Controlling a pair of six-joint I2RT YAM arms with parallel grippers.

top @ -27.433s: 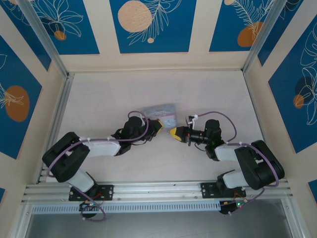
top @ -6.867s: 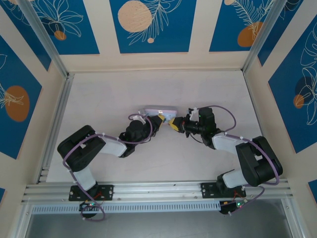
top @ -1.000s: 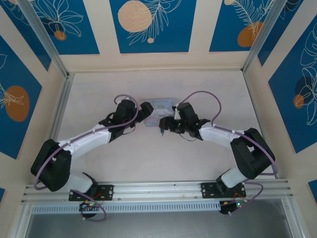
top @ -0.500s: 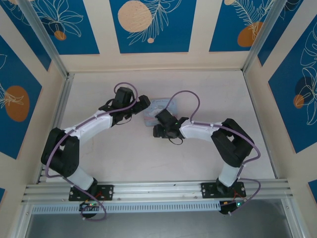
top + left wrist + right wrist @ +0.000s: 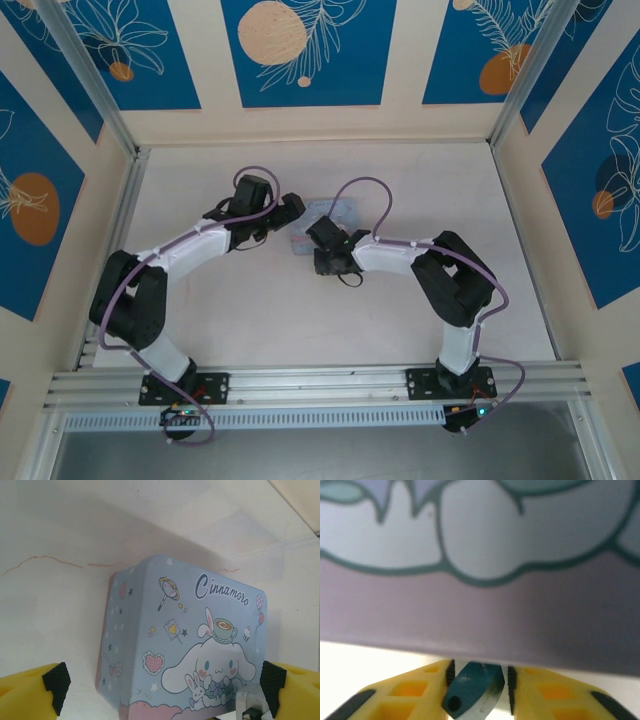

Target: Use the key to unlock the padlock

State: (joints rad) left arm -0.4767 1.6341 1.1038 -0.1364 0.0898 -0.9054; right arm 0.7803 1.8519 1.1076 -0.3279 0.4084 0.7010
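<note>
The padlock [image 5: 472,690] is a small dark teal metal body with a round hole in its end. My right gripper [image 5: 479,692] is shut on it, and its yellow fingers [image 5: 415,695] press it from both sides right under the edge of the light-blue cartoon tin [image 5: 480,570]. From above, the right gripper [image 5: 318,242] sits at the tin's [image 5: 335,208] near side. My left gripper [image 5: 293,208] is at the tin's left end. It [image 5: 162,692] is open wide, and its yellow fingers [image 5: 30,695] straddle the tin [image 5: 185,640] without touching it. The key is out of view.
A grey metal tab [image 5: 248,701] sticks out at the tin's lower right corner in the left wrist view. The tin lies on a pale table [image 5: 240,310] walled by aluminium rails [image 5: 110,240] and patterned panels. Both arms bend in towards the middle.
Over the last second my right gripper turned at the tin's near side. The left arm drew in a little beside the tin.
</note>
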